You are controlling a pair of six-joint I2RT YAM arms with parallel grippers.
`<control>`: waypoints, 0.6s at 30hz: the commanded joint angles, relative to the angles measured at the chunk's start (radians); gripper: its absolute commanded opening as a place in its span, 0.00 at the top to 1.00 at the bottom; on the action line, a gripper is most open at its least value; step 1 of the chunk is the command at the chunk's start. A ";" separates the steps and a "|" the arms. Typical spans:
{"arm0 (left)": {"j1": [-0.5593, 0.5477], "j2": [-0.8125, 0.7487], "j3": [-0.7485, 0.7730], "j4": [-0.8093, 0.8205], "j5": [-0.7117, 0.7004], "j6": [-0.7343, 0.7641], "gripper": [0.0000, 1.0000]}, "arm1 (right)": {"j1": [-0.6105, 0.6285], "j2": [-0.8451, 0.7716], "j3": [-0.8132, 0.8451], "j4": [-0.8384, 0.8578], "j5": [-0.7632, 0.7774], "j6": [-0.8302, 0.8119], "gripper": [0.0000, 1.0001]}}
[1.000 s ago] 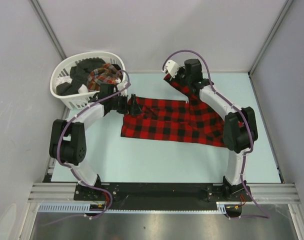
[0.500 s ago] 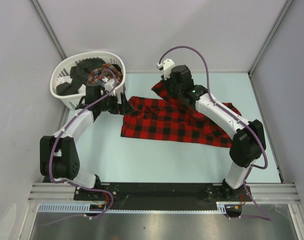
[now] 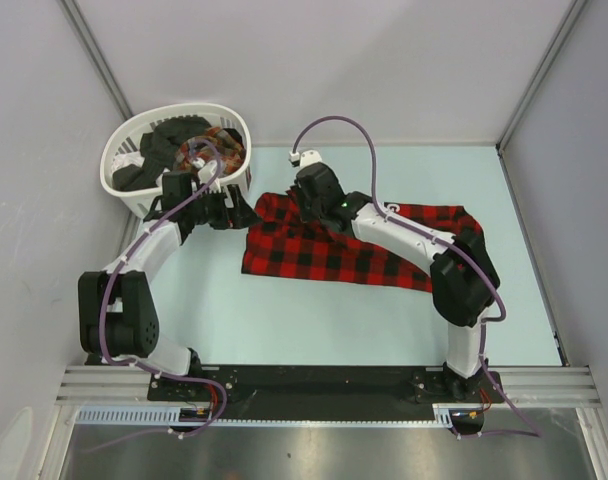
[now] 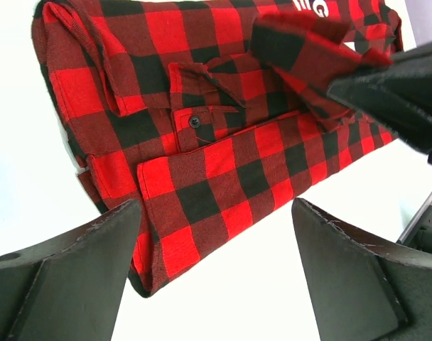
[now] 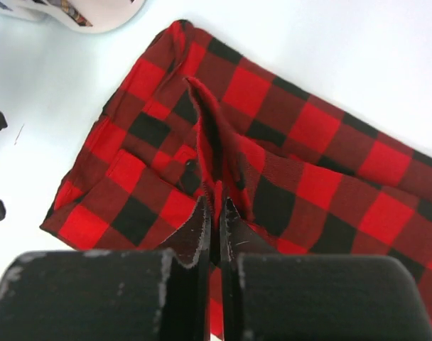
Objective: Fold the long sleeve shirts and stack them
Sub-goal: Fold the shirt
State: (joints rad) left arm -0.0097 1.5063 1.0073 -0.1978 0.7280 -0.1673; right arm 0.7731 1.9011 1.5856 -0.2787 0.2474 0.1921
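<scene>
A red-and-black checked flannel shirt (image 3: 344, 250) lies spread across the middle of the table. My right gripper (image 3: 306, 208) is shut on a raised fold of the shirt (image 5: 214, 153) and holds it over the shirt's left part. My left gripper (image 3: 246, 212) is open and empty just off the shirt's left edge; the left wrist view shows the shirt (image 4: 223, 128) and its button between the spread fingers (image 4: 74, 277). A finer plaid shirt (image 3: 206, 150) lies in the basket.
A white slatted plastic basket (image 3: 124, 190) with dark clothes (image 3: 162, 148) stands at the back left, right behind my left gripper. Grey walls close in left, back and right. The pale table surface (image 3: 314, 320) shows in front of the shirt.
My right gripper has moved left and forward across the shirt, carrying the held cloth from the back toward the left part. My left arm has moved slightly back-left toward the basket.
</scene>
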 commanded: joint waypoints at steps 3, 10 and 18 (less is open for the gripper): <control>0.007 0.015 0.002 0.018 -0.021 0.011 0.06 | 0.003 0.033 -0.024 0.113 -0.035 -0.003 0.78; 0.007 0.023 0.039 -0.073 0.075 0.245 0.08 | -0.072 0.018 0.052 -0.115 -0.456 -0.189 0.30; -0.097 0.046 0.096 -0.515 -0.053 1.018 0.14 | -0.524 -0.341 -0.278 -0.511 -0.603 -0.457 0.29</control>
State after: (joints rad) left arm -0.0246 1.5837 1.1225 -0.5087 0.7425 0.4133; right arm 0.4911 1.7573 1.4387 -0.5537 -0.2657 -0.1097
